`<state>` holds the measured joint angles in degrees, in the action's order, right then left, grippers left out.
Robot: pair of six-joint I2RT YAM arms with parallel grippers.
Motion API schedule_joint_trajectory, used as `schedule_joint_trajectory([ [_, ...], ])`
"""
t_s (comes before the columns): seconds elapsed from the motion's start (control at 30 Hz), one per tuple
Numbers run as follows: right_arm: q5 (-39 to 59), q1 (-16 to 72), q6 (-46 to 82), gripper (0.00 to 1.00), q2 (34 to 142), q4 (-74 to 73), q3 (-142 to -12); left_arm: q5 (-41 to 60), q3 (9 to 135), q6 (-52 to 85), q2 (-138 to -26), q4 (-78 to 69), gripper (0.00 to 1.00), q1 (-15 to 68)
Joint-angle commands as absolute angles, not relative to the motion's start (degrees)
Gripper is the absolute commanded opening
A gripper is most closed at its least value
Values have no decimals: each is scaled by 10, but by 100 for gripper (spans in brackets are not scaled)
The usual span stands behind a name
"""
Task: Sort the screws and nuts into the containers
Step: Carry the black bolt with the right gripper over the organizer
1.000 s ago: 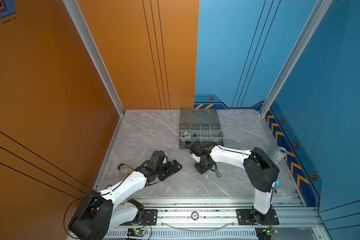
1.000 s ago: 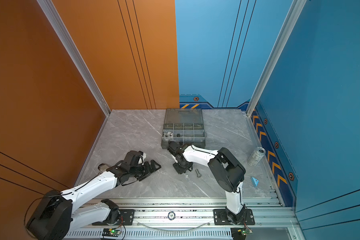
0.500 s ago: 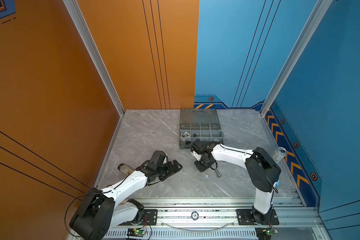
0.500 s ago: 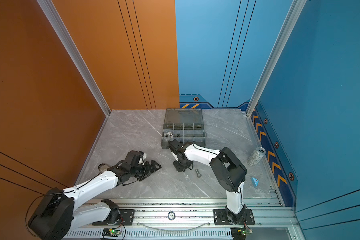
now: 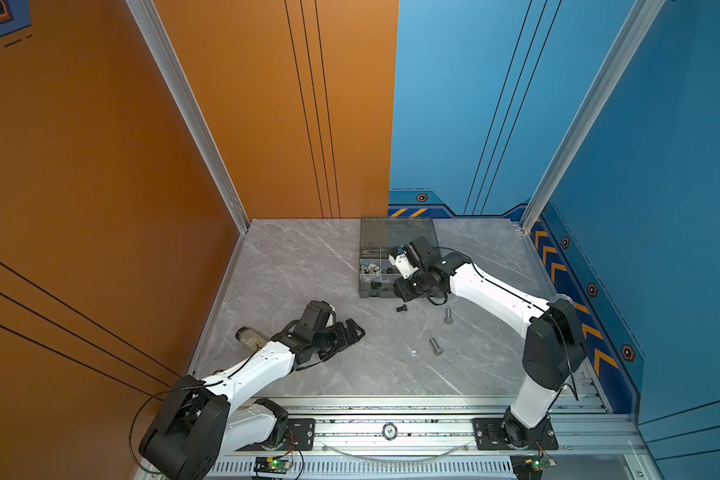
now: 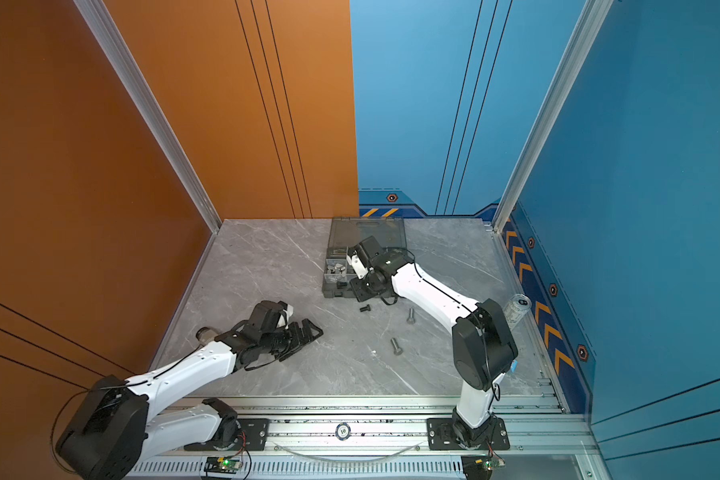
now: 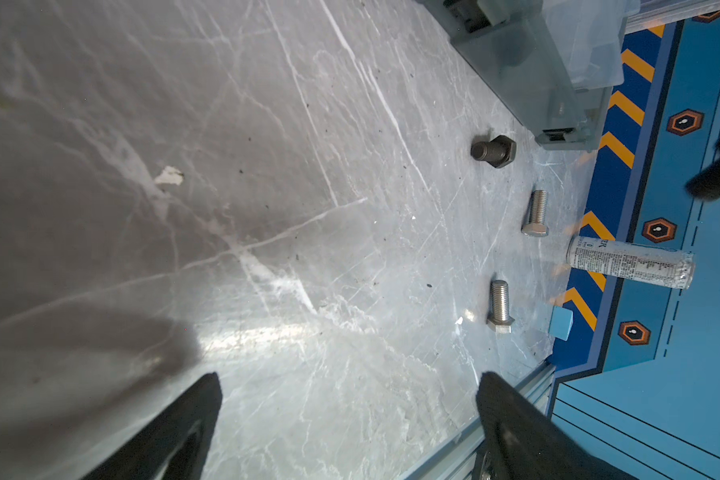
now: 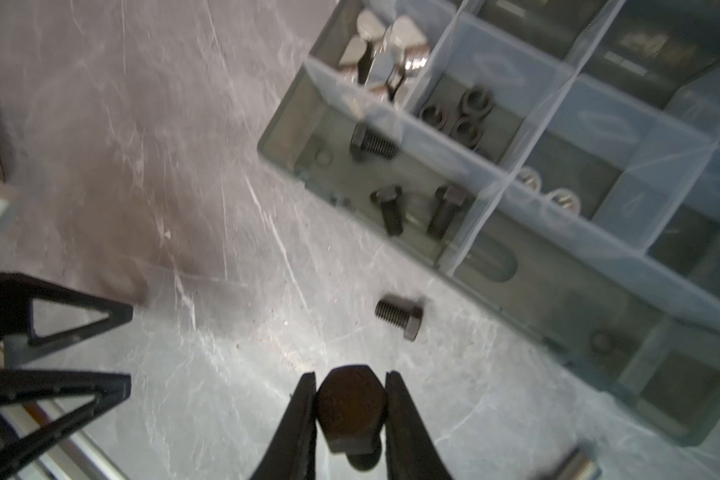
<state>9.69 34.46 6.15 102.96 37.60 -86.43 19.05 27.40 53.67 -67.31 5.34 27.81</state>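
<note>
Over marble tabletop [image 5: 308, 270], pinched black bolt [image 8: 350, 411] by its head in right gripper [image 8: 350, 376]; left gripper [image 7: 348, 376] spread wide, empty. Box [image 8: 537, 291] just ahead of jaws. Risked slip from head-only pinch, or clipping box wall.

- The table [image 7: 267, 208] is showing a grey marble-look top, smooth and glossy, with fine pale scratches.
- The organizer box [image 8: 595, 124] is looking like smoky translucent plastic with smooth walls.
- The black screw [image 8: 350, 411] is showing dull, dark metal.
- The fingers [image 8: 296, 424] of the right gripper [image 8: 350, 376] are looking like matt black plastic.
- The silver screws [image 7: 535, 214] are gleaming as bright, threaded metal.
- The wing nuts [image 8: 391, 45] are shining as polished silver metal.
- The can [image 7: 628, 266] is showing silvery metal under fine print.
</note>
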Motion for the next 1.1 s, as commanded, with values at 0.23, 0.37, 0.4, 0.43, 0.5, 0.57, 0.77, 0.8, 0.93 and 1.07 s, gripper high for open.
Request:
schedule_joint_trajectory([
  [0.23,105,323,39,0,1135,360,-970,184,276,533,-664,71,98,277],
  [0.37,91,323,40,0,1165,354,-987,184,277,532,-659,75,98,276],
  [0.4,86,323,41,0,1170,354,-989,185,277,530,-658,75,98,276],
  [0.43,85,323,42,0,1175,352,-990,184,277,530,-657,76,98,276],
  [0.5,89,324,42,0,1183,354,-995,183,276,531,-654,77,97,275],
  [0.57,88,324,41,0,1184,357,-995,182,276,531,-651,81,98,274],
  [0.77,62,330,35,1,1204,359,-993,183,273,530,-645,82,98,273],
  [0.8,55,332,32,1,1206,361,-997,183,272,532,-644,82,98,273],
  [0.93,29,334,22,2,1220,374,-1010,182,270,533,-643,81,98,272],
  [1.07,11,339,17,2,1227,374,-1016,182,270,532,-644,80,98,271],
])
